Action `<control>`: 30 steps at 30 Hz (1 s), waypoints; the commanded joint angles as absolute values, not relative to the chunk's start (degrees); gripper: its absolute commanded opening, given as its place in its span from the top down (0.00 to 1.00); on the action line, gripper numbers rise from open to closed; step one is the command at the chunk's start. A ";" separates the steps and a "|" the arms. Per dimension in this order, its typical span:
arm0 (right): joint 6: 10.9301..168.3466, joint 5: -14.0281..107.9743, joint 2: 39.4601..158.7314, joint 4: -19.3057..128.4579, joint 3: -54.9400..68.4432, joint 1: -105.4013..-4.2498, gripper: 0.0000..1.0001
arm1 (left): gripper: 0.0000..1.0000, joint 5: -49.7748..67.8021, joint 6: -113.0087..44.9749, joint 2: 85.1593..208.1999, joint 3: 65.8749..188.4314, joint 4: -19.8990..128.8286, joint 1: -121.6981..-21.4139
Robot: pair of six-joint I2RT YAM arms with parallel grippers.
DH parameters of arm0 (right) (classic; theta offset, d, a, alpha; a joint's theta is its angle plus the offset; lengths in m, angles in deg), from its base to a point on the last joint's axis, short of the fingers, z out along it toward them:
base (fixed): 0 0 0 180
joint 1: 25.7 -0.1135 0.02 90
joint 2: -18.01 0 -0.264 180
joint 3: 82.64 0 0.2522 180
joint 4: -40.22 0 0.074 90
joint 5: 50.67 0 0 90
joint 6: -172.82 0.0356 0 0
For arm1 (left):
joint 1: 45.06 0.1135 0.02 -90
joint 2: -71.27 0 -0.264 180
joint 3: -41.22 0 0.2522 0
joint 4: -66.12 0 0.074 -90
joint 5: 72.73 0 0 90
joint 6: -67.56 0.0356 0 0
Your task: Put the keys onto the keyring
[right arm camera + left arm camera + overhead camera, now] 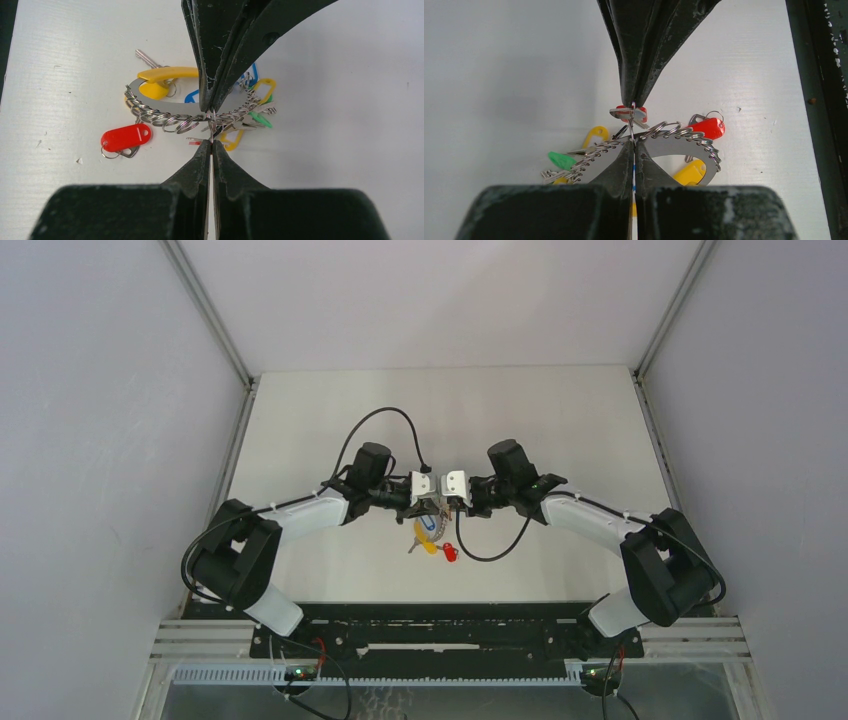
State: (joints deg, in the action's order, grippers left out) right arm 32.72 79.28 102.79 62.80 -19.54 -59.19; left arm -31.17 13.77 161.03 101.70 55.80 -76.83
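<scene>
In the left gripper [633, 146], the keyring [674, 146] arcs silver.

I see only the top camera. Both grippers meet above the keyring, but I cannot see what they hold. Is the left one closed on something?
Observer: Yes. The left gripper is shut on the keyring, at its row of small rings.
Operator: And the right one?
Observer: The right gripper is shut also, pinching the small ring of a red-tagged key.
Operator: The other red key, is it free?
Observer: The loose red key lies apart, its small ring not on the keyring.
</scene>
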 commanded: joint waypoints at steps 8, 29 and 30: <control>33.28 79.64 101.51 61.63 -17.38 -59.29 1.00 | 1.00 -33.26 15.06 160.83 103.94 56.67 -77.18; 33.87 80.51 101.66 60.57 -17.86 -59.28 1.00 | 1.00 -33.46 14.92 160.75 103.96 56.67 -77.14; 33.87 80.49 101.75 60.51 -17.86 -59.27 1.00 | 1.00 -33.65 14.92 160.78 103.99 56.65 -77.14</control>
State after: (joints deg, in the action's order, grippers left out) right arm 32.91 78.88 102.79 62.65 -19.54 -59.19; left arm -31.17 13.77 161.03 101.70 55.63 -76.83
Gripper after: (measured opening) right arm 0.003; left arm 0.006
